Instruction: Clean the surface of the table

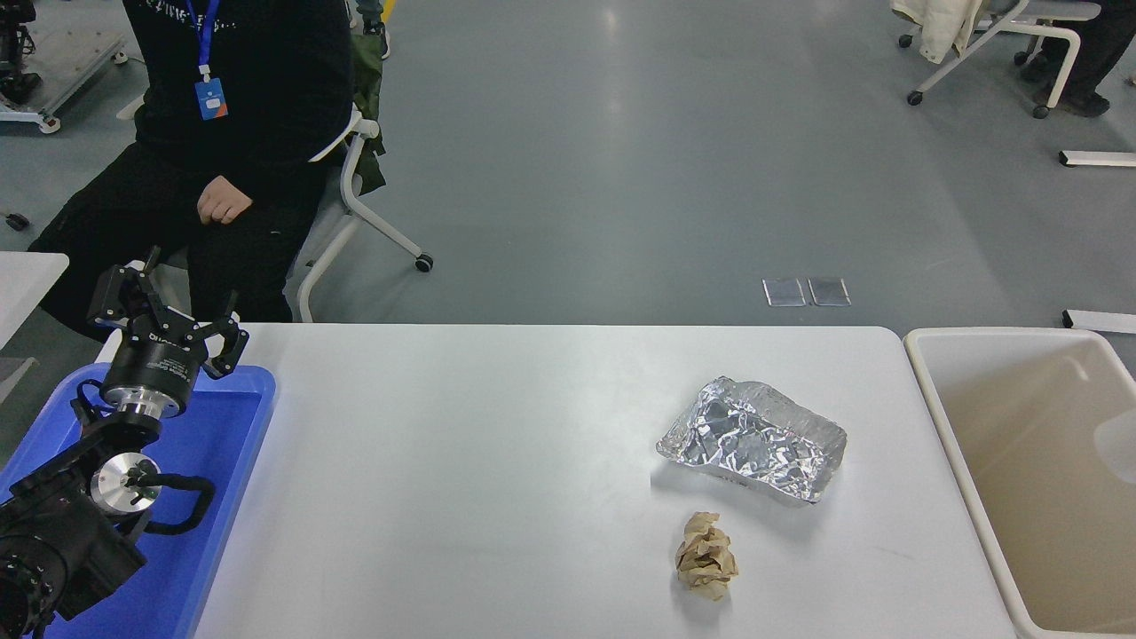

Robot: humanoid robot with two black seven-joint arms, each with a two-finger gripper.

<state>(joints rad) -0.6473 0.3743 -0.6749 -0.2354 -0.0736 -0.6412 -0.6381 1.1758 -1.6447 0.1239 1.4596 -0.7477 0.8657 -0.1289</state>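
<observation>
The white table surface point(497, 479) fills the lower middle of the head view. On its right half lies a crumpled silver foil tray point(753, 438), and nearer the front edge a brown crumpled paper ball point(706, 556). My left gripper point(169, 306) is parked at the lower left above the blue tray point(213, 497), its fingers spread open and holding nothing. The right arm and gripper are out of view. A white paper cup point(1120, 445) shows only as a sliver at the right edge, held above the beige tub point(976, 461).
A person in black sits on a white chair point(355, 186) beyond the table's far left corner. The beige tub stands against the table's right edge, the blue tray against its left edge.
</observation>
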